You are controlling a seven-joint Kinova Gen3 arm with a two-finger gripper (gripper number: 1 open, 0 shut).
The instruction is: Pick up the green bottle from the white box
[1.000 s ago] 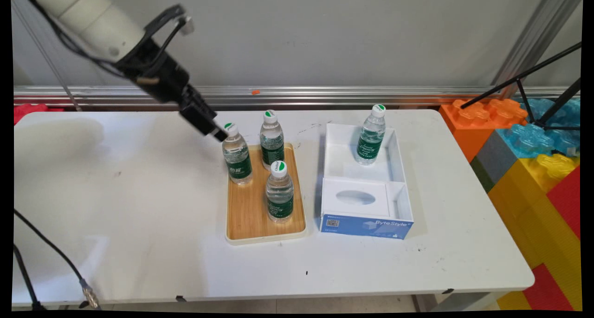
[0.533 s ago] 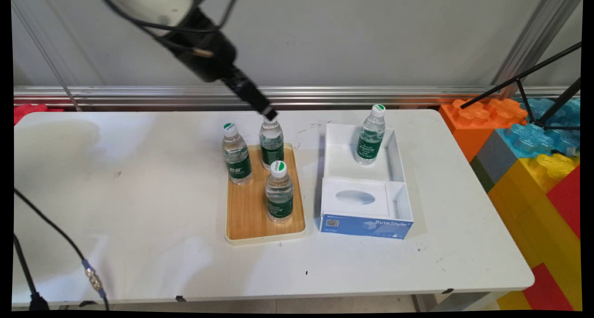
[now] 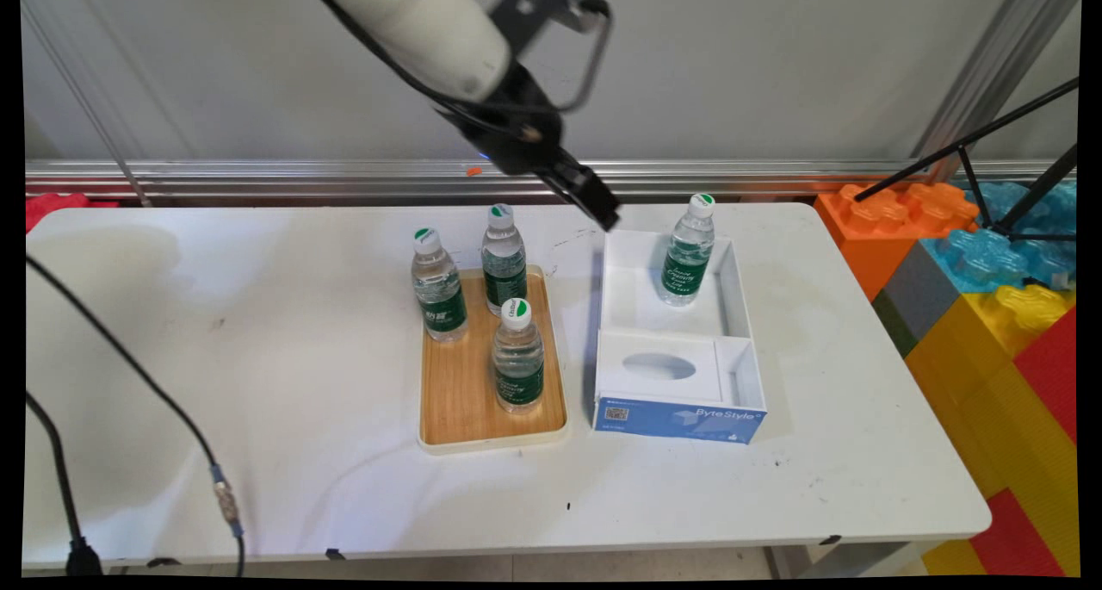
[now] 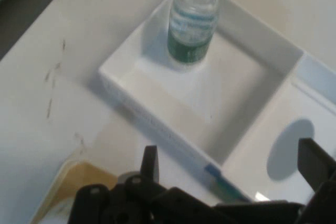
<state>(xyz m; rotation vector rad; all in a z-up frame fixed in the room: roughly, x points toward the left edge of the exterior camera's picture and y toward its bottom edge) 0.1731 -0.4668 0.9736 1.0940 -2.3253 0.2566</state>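
Note:
My black gripper hangs open and empty above the table, just off the far left corner of a white box with a blue front. In the hand view the gripper looks down on the box wall, both fingers spread wide. A water bottle with a green label stands upright in the box's far compartment, and it also shows in the hand view. Left of the box lies a wooden tray whose corner shows at the bottom left. On it stand three bottles: back left, back right, front.
Big toy blocks in orange, blue, yellow and red stand off the table's right end, with black tripod legs above them. A black cable hangs over the table's left part. A metal rail runs behind the table.
The gripper has swung to the right, from beside the back-left bottle's cap, past the back-right bottle, to the box's far left corner. The bottles, tray and box stand as before.

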